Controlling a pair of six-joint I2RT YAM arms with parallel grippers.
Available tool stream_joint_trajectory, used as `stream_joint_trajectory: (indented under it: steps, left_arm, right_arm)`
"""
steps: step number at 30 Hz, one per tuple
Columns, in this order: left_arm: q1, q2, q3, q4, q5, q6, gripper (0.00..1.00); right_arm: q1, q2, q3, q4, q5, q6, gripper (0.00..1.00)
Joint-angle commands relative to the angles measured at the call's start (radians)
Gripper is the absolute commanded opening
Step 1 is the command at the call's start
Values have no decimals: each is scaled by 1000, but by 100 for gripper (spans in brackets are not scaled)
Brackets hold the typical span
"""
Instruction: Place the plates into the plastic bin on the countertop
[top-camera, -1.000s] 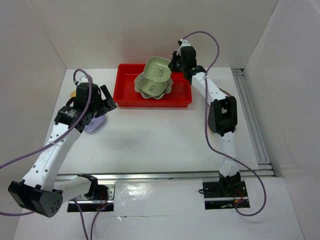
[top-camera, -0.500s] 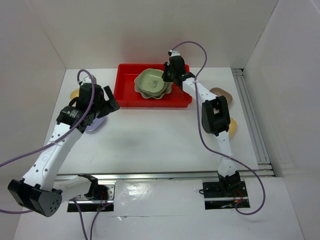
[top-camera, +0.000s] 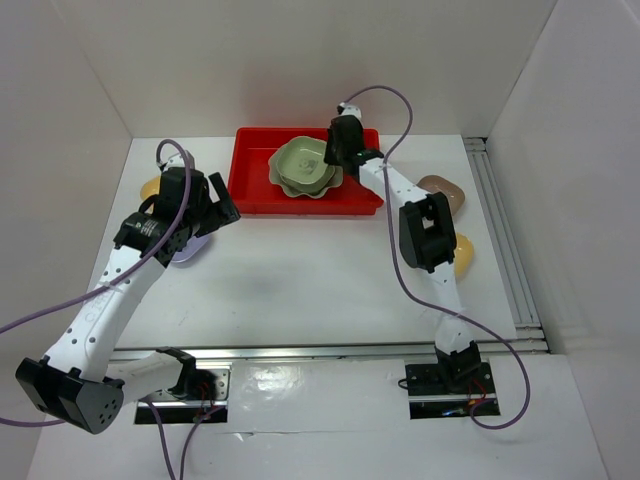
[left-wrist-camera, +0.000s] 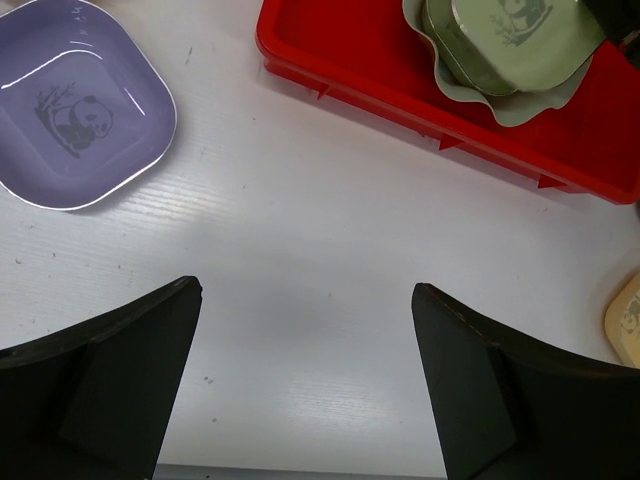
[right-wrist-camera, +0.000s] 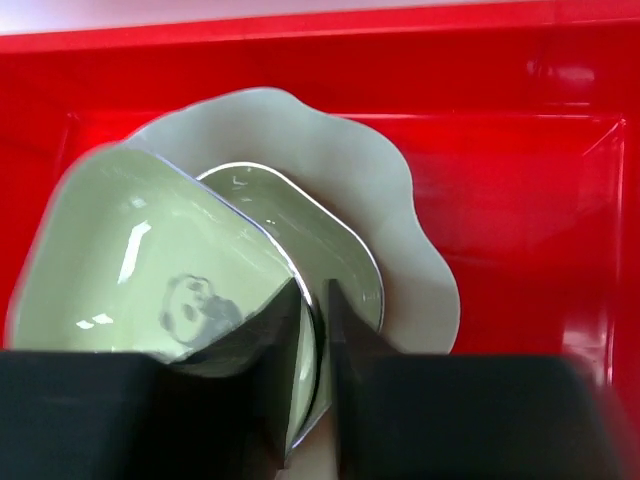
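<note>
- Our right gripper (right-wrist-camera: 318, 340) is starting to open around the rim of the upper green panda dish (right-wrist-camera: 150, 270). Its two fingers (right-wrist-camera: 250, 350) are nearly together, with the thin dish edge loose between them.
- That dish spreads out to the left of the fingers. It sits tilted, and its right edge overlaps the lower green dish (right-wrist-camera: 350, 270).
- The lower green dish lies directly ahead of the fingertips, nested in the scalloped pale green dish (right-wrist-camera: 400, 200), which shows beyond and to the right of them.
- All three dishes are inside the red plastic bin (right-wrist-camera: 520, 150), whose floor and far wall surround the right gripper.
- Well behind the right gripper, beside its arm, we see a brown dish (top-camera: 440, 188) and a yellow dish (top-camera: 466, 255) on the countertop (left-wrist-camera: 300, 250).
- Our left gripper (left-wrist-camera: 305, 380) is spread wide and holds nothing, with only bare white surface between its fingers (left-wrist-camera: 130, 380).
- The lavender panda dish (left-wrist-camera: 80, 120) lies flat on the countertop ahead and to the left of the left gripper, outside the bin and untouched.
- The bin's near wall is ahead and to the right of the left gripper.
- We cannot tell from the overhead view how high the left gripper is above the surface.
</note>
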Motion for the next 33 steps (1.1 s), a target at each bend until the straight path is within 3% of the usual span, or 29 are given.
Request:
stream_joint_trajectory:
  steps: [1,2,4,6,9,10,16,19,22,26,31,33]
  left_arm:
    - [-4,-11,0,35,-8,27,100]
    - [-4,-11,0,35,-8,27,100]
    - [-4,-11,0,35,1,27,100]
    - [-4,-11,0,35,1,27,100]
    - [-4,-11,-9,35,-29,10,100]
    - [-4,-11,-9,35,-41,-2,100]
    - [14,2,-32,-4,-113,-90,100]
    - [114,23,-57,-53,-141,-165,100]
    - [293,41,-126,-53,-56,-185,100]
    - [489,130,-183,-33,53,-209,100]
    - [646,268,-161,6,102,-219,100]
    - [657,313,-149,27,130,-254,100]
  right_arm:
    - [23,14,-3,51,27,12,28]
    - [23,1,-3,65,27,12,37]
    - [23,1,-3,65,27,12,44]
    - [23,1,21,56,16,12,71]
    - [41,-29,41,45,16,12,86]
    - [42,-42,55,45,16,3,100]
    - [62,-222,11,45,15,-28,100]
    - [74,-350,-51,-4,59,-56,100]
    - [92,-523,-236,2,32,-56,100]
    - [103,-770,-666,157,-63,-45,100]
    - [135,-954,-870,214,-189,-22,100]
    - [147,-976,-911,223,-198,-33,100]
